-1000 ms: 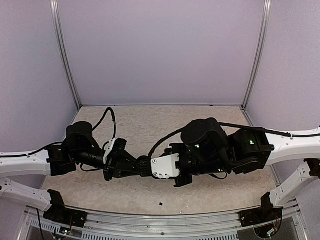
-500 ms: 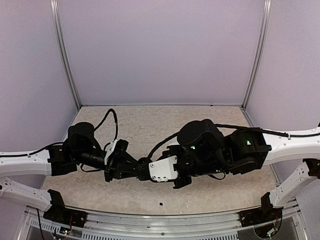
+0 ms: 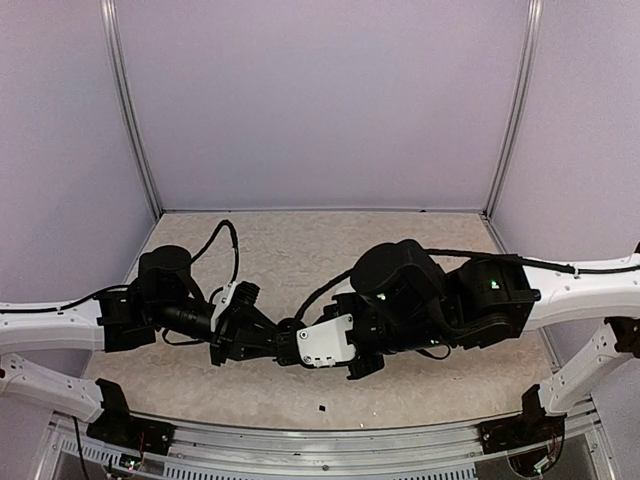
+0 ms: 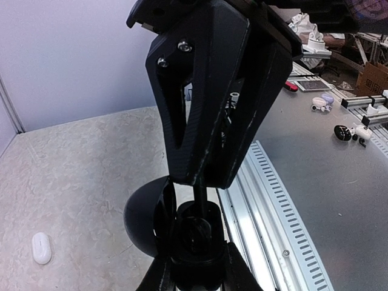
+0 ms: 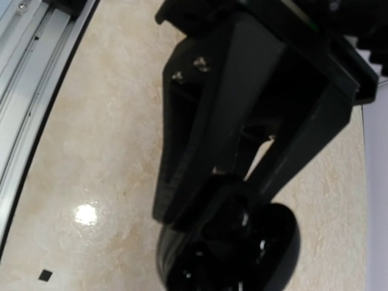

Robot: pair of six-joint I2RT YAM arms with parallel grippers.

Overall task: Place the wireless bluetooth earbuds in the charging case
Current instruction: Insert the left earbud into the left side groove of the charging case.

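Both grippers meet tip to tip high over the table's near middle. My left gripper point(image 3: 272, 338) point(image 4: 203, 182) is shut, and a thin black stem runs from its tips down to a small black rounded piece point(image 4: 200, 233). My right gripper point(image 3: 300, 345) point(image 5: 239, 179) is closed on that same black piece point(image 5: 242, 221); what the piece is I cannot tell. A small white oval, seemingly the charging case point(image 4: 41, 248), lies shut on the table, apart from both grippers. The arms hide it in the top view. The earbuds are out of view.
A flat black round disc point(image 4: 138, 221) point(image 5: 285, 236) is held up between the gripper tips. A tiny black bit point(image 3: 322, 408) point(image 5: 44, 274) sits near the front edge. The slotted metal rail point(image 4: 285, 200) point(image 5: 30, 66) borders the near side. Purple walls enclose the back and sides.
My right gripper has barely moved, and neither has the left gripper. Both grips are unchanged.
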